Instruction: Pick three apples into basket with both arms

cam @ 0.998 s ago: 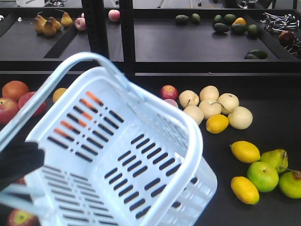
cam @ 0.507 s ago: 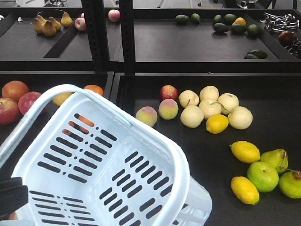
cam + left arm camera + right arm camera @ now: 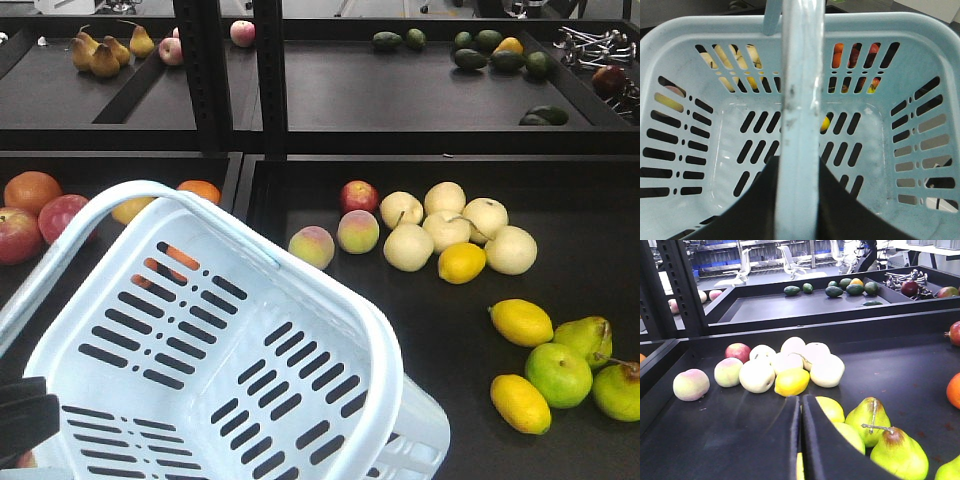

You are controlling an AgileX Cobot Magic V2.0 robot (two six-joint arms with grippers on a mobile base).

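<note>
basket: empty, light, stiff plastic, may swing | left gripper: clamped mid loop handle, sound hold | right gripper: fingers pressed together, empty

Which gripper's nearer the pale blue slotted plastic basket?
Left. The left gripper clamps the pale blue plastic basket by its loop handle; the right gripper sits apart, low over yellow lemons and green pears.

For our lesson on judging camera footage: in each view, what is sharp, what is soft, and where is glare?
Front-facing view: even light, basket and lemons sharp. Left wrist view: the handle, close to the lens, is soft; pale sheen on the basket floor. Right wrist view: the right gripper is a dark blur, pears sharp with highlights.
</note>
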